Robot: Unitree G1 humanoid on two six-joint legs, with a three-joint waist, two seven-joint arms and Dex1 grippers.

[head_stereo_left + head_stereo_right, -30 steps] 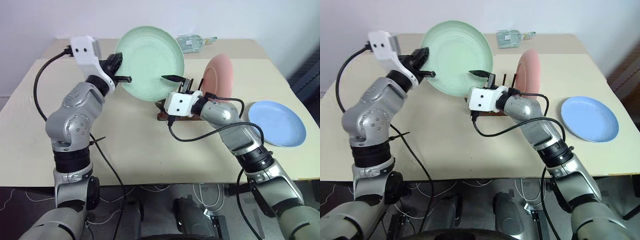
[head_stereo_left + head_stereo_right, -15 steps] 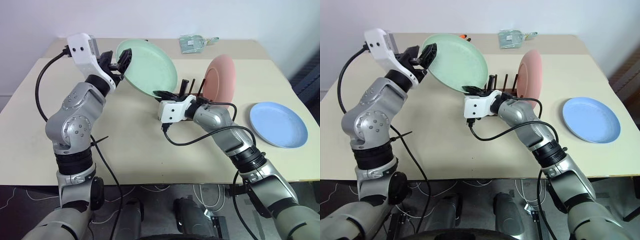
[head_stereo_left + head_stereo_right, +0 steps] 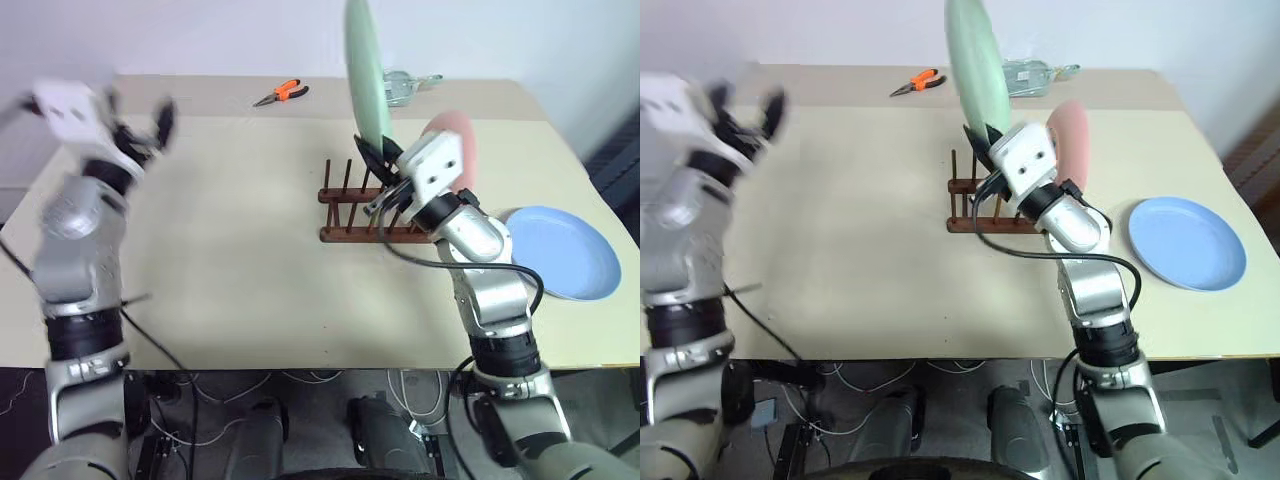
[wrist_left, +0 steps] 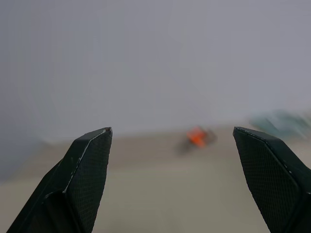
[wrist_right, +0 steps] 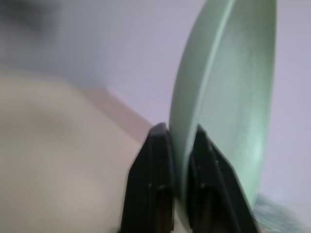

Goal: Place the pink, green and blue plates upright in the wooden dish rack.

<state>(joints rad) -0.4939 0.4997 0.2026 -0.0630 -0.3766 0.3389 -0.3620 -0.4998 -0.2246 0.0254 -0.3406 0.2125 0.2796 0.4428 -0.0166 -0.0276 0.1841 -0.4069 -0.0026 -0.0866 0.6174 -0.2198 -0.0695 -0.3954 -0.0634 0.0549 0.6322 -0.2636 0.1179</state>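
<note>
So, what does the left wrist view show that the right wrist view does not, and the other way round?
Left wrist view: the left hand, open and empty, and the orange pliers lying far off on the table. Right wrist view: the right hand, shut on the rim of the green plate, which stands upright. Both: the table and the pale wall behind it.

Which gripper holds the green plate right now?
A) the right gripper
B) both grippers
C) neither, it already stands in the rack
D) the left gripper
A: the right gripper is clamped on the rim of the green plate, held on edge above the wooden dish rack, while the left gripper is open and holds nothing.
</note>
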